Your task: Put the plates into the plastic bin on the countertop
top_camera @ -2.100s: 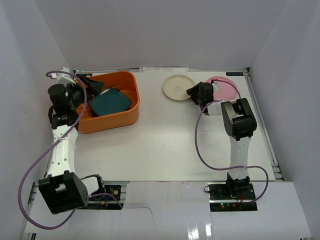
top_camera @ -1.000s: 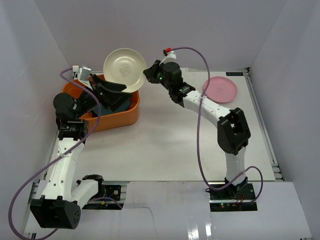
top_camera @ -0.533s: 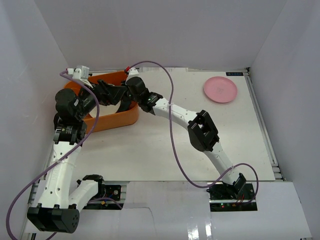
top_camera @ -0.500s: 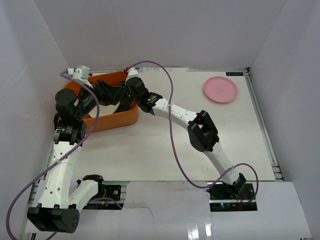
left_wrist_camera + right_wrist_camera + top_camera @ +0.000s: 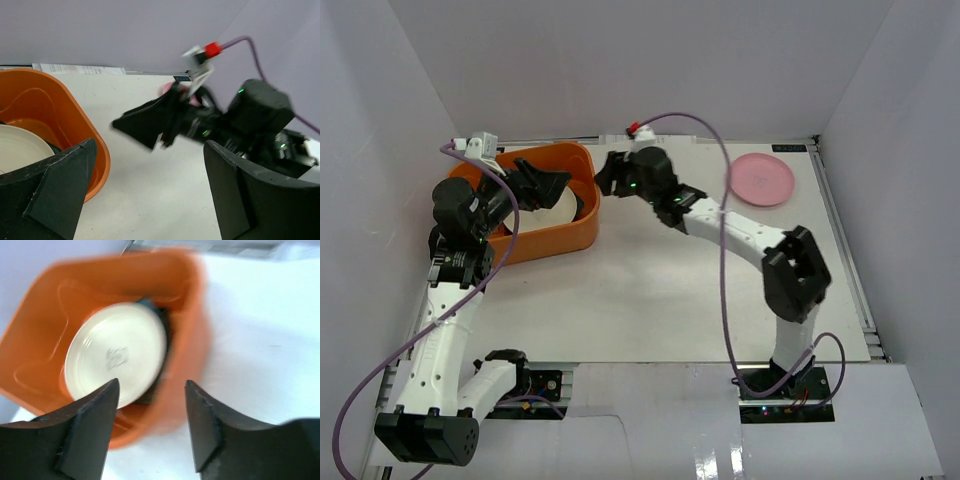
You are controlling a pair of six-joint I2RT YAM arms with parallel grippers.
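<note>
My right end effector [image 5: 150, 390] gapes empty. Just ahead, the cream plate [image 5: 116, 352] lies flat in the bin [image 5: 35, 330], stacked to save room. My left end effector [image 5: 548, 185], opposite, is spread too. The pink plate [image 5: 760, 179] waits off to the right on the counter [image 5: 660, 290].

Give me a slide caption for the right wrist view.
Open right gripper facing the orange bin, cream plate lying inside.

Back wall [image 5: 640, 60]: plain white, rising straight off the far edge.
Left wall [image 5: 360, 200]: white, slanting in, a shade greyer.
Right wall [image 5: 910, 200]: white, closing off the right side.
Countertop [image 5: 650, 290]: flat matte white, spread between the three walls.
Metal rail [image 5: 847, 262]: silver strip running near to far along the countertop's right edge.
Near panel [image 5: 700, 440]: glossy white board, catching glare.
Light: soft, even, with faint shadows.
</note>
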